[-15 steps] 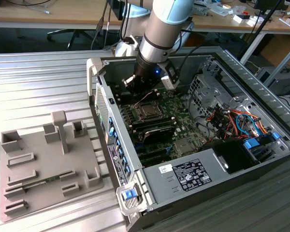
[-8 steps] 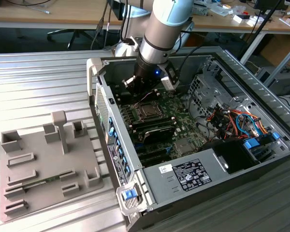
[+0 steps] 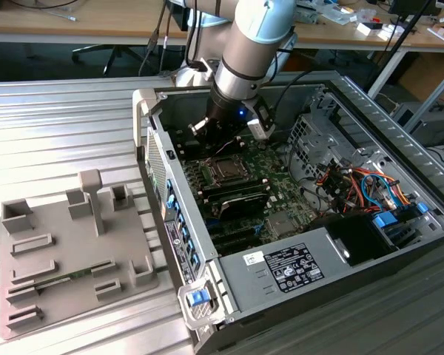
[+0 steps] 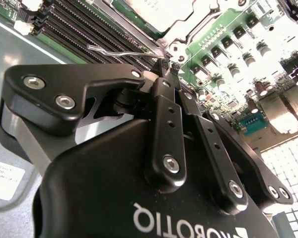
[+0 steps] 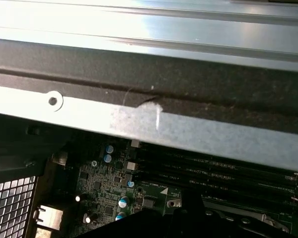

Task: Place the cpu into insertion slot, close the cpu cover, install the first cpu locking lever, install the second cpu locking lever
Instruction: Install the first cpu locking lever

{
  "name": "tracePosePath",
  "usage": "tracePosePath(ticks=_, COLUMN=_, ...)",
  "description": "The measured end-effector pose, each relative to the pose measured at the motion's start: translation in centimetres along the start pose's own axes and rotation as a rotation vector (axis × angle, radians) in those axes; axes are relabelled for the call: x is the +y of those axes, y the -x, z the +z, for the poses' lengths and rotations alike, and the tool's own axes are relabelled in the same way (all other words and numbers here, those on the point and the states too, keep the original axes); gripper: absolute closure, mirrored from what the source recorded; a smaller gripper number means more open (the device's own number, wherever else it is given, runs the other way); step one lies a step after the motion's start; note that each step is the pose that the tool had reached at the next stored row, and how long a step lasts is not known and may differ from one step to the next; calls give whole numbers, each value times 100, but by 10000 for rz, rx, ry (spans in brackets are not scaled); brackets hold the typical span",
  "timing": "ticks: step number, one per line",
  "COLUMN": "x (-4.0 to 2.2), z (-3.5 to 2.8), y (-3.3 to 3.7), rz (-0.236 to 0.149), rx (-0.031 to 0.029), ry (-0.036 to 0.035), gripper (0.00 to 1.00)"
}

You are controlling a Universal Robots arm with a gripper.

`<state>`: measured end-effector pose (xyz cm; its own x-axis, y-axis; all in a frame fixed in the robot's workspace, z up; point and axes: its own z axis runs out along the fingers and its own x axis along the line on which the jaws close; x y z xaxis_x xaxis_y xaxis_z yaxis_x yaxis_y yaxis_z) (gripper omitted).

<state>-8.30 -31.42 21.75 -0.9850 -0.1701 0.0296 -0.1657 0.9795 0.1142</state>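
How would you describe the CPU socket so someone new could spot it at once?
Look inside the open computer case, on the green motherboard. Just below the gripper sits the cpu cover, a silvery square frame around a dark middle, unlike the long black slots beside it.

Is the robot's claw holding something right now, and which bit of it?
The gripper looks shut, its fingertips at the end of a thin wire locking lever beside the cpu cover. Whether it truly grips it cannot be told.

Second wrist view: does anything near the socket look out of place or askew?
One thing: a thin wire lever beside the socket cover stands free across the memory slots, apparently unlatched. The shut pincer sits at its base. No damage visible.
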Motion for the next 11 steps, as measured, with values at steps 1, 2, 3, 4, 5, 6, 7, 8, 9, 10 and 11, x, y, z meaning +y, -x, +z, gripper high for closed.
tracePosePath(ticks=1, x=0, z=4, y=0, rz=-3, rx=0, ry=0, gripper=89)
tracePosePath(ticks=2, x=-1, z=8, y=1, rz=-6, rx=1, ry=0, gripper=89)
tracePosePath(ticks=3, x=-1, z=10, y=1, rz=-9, rx=2, ry=-1, gripper=89)
tracePosePath(ticks=4, x=-2, z=16, y=1, rz=-14, rx=2, ry=-1, gripper=89)
tracePosePath(ticks=5, x=-3, z=21, y=1, rz=-16, rx=3, ry=-1, gripper=89)
tracePosePath(ticks=6, x=-3, z=24, y=1, rz=-18, rx=3, ry=-2, gripper=89)
tracePosePath(ticks=7, x=-3, z=26, y=1, rz=-19, rx=3, ry=-2, gripper=89)
tracePosePath(ticks=8, x=-3, z=29, y=1, rz=-19, rx=3, ry=-1, gripper=89)
tracePosePath(ticks=9, x=-4, z=33, y=1, rz=-19, rx=3, ry=-1, gripper=89)
tracePosePath(ticks=10, x=-4, z=35, y=1, rz=-19, rx=3, ry=-1, gripper=89)
tracePosePath(ticks=11, x=-4, z=37, y=2, rz=-20, rx=3, ry=-1, gripper=89)
